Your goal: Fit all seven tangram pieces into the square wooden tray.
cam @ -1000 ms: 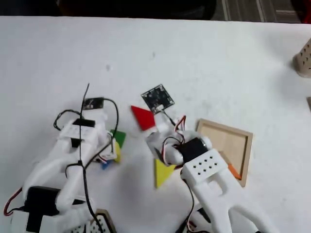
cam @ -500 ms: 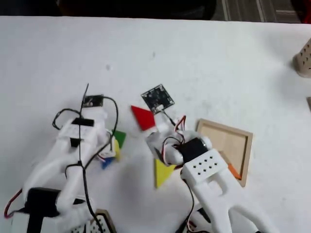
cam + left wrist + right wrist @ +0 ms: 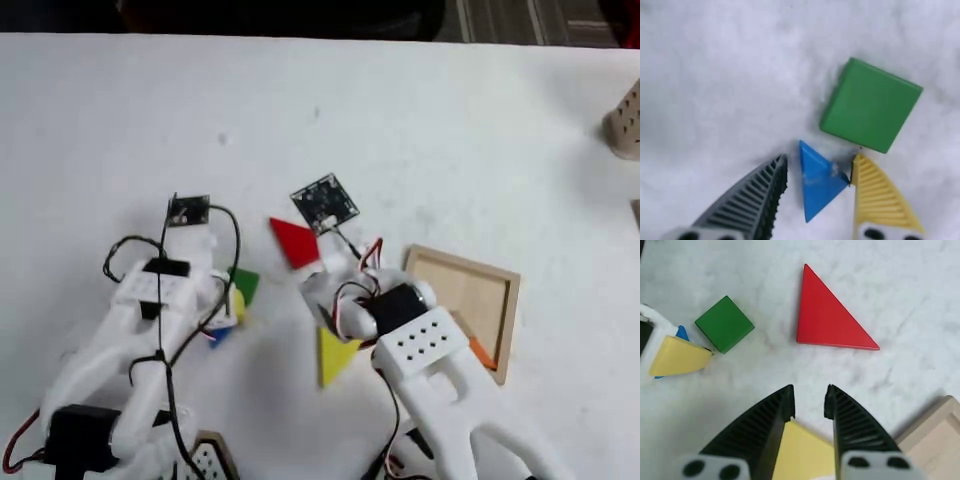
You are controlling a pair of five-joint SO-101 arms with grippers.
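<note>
Blue triangle piece [image 3: 820, 182] lies on the table between the spread fingers of my left gripper [image 3: 818, 162].
I see the green square piece [image 3: 870, 105] just beyond the tips. My right gripper [image 3: 809, 397], fingers narrowly apart, hangs over the yellow triangle piece [image 3: 805, 452], near the square wooden tray [image 3: 940, 425].
</note>
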